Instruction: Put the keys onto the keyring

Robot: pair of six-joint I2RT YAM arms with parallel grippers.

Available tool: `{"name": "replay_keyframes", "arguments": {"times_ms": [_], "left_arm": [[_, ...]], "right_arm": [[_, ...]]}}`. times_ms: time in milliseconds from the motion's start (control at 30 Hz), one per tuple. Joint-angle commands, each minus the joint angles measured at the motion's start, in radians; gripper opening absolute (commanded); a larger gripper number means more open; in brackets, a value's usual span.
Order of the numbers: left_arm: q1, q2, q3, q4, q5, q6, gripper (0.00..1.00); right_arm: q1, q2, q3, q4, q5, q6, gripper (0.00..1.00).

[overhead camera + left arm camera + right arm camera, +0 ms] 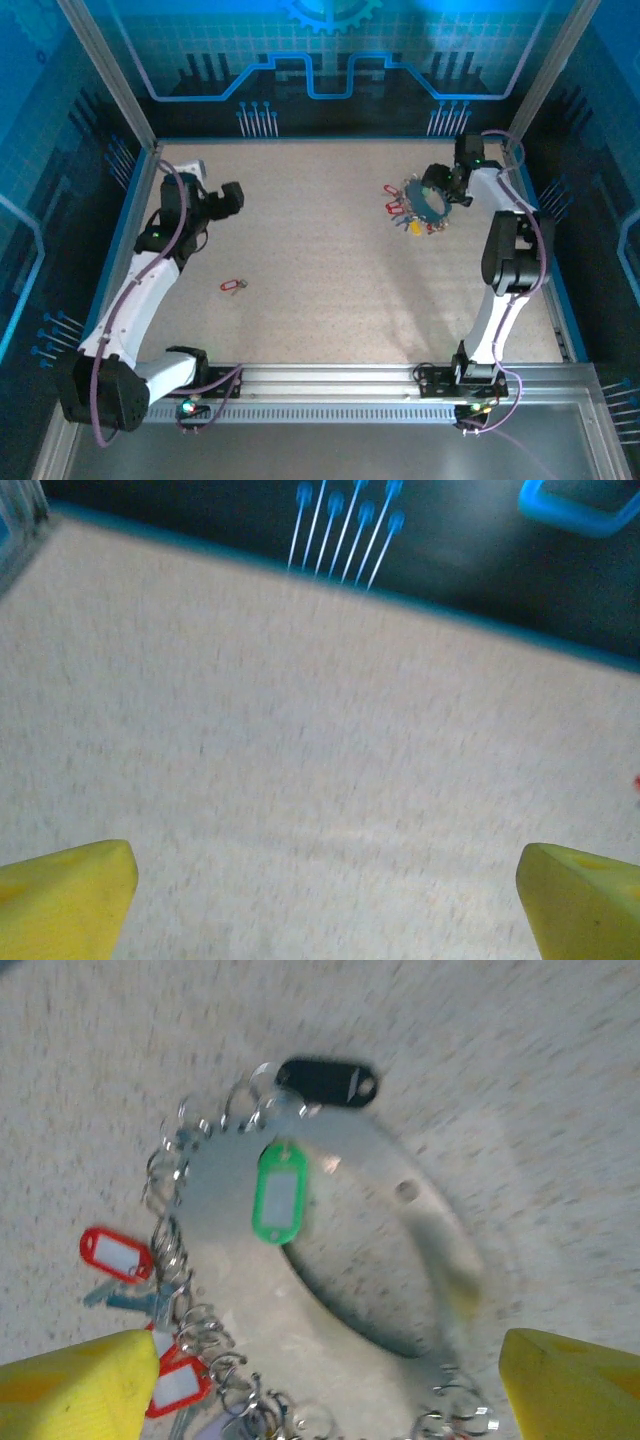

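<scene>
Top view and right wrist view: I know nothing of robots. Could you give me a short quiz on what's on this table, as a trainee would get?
1. True or false: a red-tagged key lies alone on the table, apart from the keyring.
2. Which end effector hovers at the keyring? A. left B. right
3. Fill in: in the right wrist view, the tag just below the black tag is ____.

Key: 1 true. 2 B, the right end effector. 3 green: it is the green tag.
</scene>
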Motion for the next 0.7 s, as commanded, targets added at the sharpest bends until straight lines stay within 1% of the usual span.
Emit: {"name": "replay_keyframes", "arguments": {"times_ms": [0, 133, 233, 367, 467, 567, 667], "left_arm": [[0.003, -0.03, -0.03, 0.018, 0.031, 0.01, 0.99], [0.003, -0.042, -0.05, 0.033, 0.023, 0.023, 0.99], [0.004, -0.041, -0.064, 0.034, 0.014, 0.009, 0.99], [0.002, -0.041, -0.069, 0.029, 0.023, 0.0, 0.99], [0.001, -0.044, -0.08, 0.037, 0.014, -0.001, 0.99], [0.001, -0.039, -0.072, 0.039, 0.025, 0.014, 0.99], [0.001, -0.033, -0.076, 0.04, 0.016, 0.017, 0.99]], "right_arm": [[0.016, 0.08, 0.093, -0.019, -0.193, -0.061, 0.89], [0.036, 0.19, 0.187, 0.004, -0.231, -0.093, 0.9], [0.044, 0.267, 0.256, -0.002, -0.248, -0.101, 0.9], [0.05, 0.327, 0.305, -0.017, -0.285, -0.105, 0.91], [0.071, 0.33, 0.282, -0.024, -0.316, -0.138, 0.93], [0.095, 0.307, 0.23, -0.002, -0.392, -0.182, 0.93], [0.132, 0.275, 0.191, -0.024, -0.449, -0.244, 0.93]]}}
